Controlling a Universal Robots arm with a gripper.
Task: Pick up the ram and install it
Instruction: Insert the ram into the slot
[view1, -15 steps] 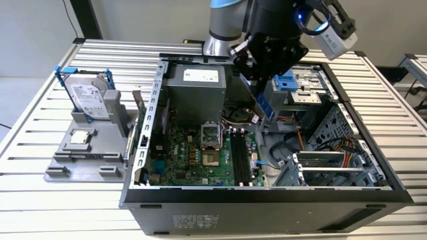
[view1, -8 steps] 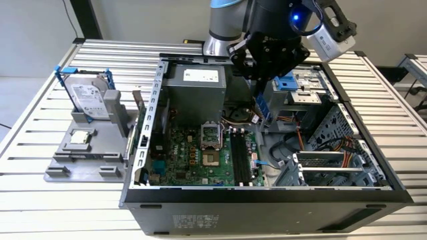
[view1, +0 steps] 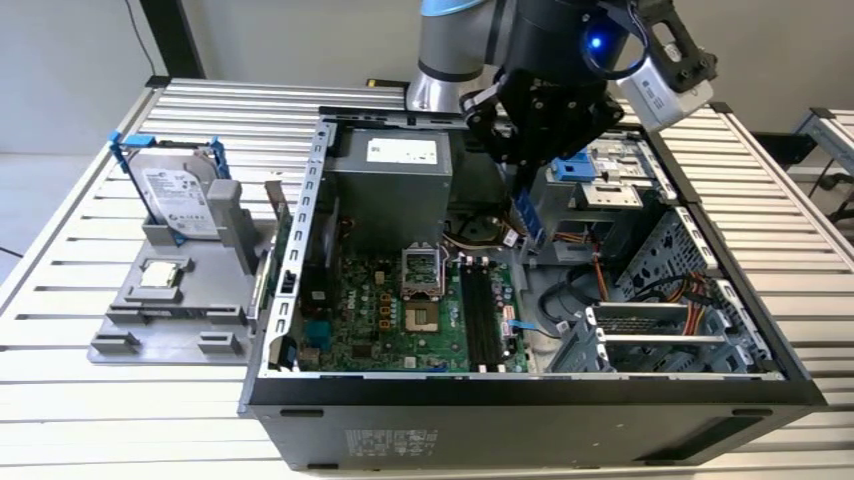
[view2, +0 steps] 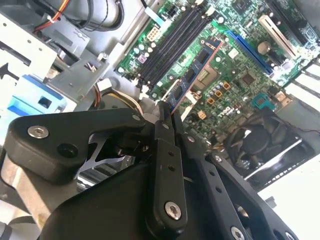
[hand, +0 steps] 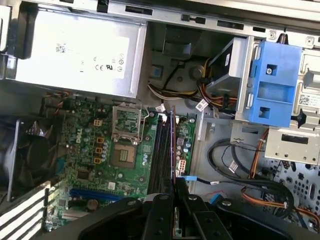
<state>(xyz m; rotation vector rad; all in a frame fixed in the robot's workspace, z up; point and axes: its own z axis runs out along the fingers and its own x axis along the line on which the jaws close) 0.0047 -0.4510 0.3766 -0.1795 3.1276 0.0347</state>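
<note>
The ram (view1: 529, 218) was held clamped in the gripper (view1: 523, 185), upper centre of the exterior view, above the slots (view1: 478, 310), where it could be jammed or chipped if lowered tilted or off-line.

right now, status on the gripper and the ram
Gripper shut on the ram. Ram hanging over the memory slots, not seated. No obstruction seen over slots.

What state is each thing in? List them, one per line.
ram, clamped in the gripper, hanging above the motherboard, not seated.
gripper, jaws shut on the ram.
memory slots, empty.
computer case, lying flat, side open.
hard drive, upright in its grey holder.
</note>
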